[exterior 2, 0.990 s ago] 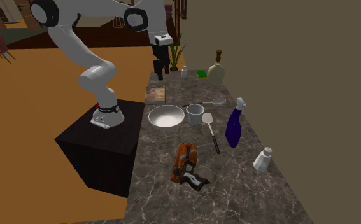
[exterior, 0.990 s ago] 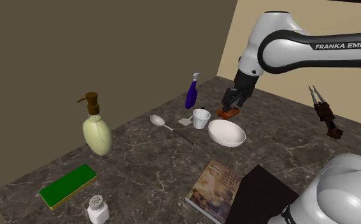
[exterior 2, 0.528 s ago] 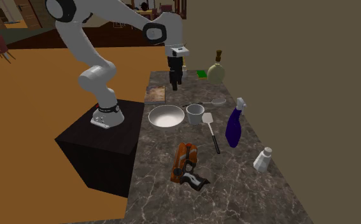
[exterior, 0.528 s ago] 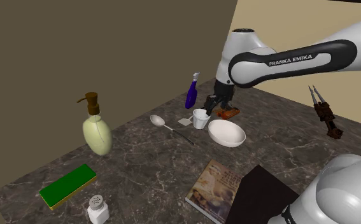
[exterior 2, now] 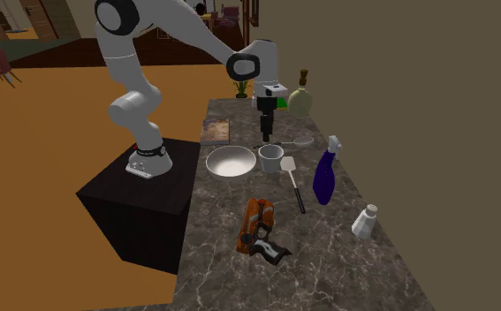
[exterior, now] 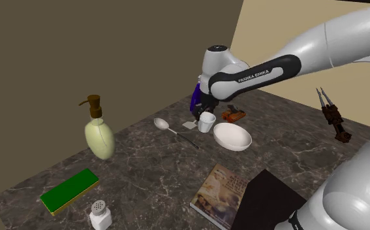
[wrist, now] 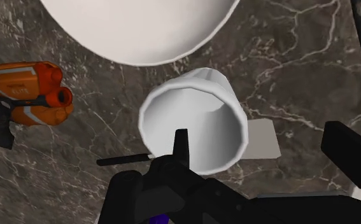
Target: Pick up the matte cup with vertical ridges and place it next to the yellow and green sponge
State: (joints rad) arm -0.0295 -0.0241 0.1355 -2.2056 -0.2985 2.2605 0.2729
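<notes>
Shoulder view comparison over the preceding second showed that the arm had swung from above the orange toy blaster (exterior: 232, 115) toward that view's left. This carried the gripper (exterior: 205, 110) to a position directly over the white cup (exterior: 207, 121). The approach step was therefore judged nearly complete, with the descent and closure not yet done.

Hand state: in the wrist view the fingers stood well apart and held nothing. One fingertip (wrist: 181, 141) lay over the cup's mouth and the other lay outside its wall, on the spatula (wrist: 261, 137) side.

Task object: the cup (wrist: 191, 121) stood upright on the marble counter (exterior: 144, 163), just beside the white bowl (exterior: 232, 136). The green sponge (exterior: 69, 191) lay well apart, at the counter's far end near the soap dispenser (exterior: 98, 137).

Containers:
- Cup: empty, with a plain white interior.
- Bowl (wrist: 134, 25): empty.
- Soap dispenser: pale yellow-green body, contents not discernible.
</notes>
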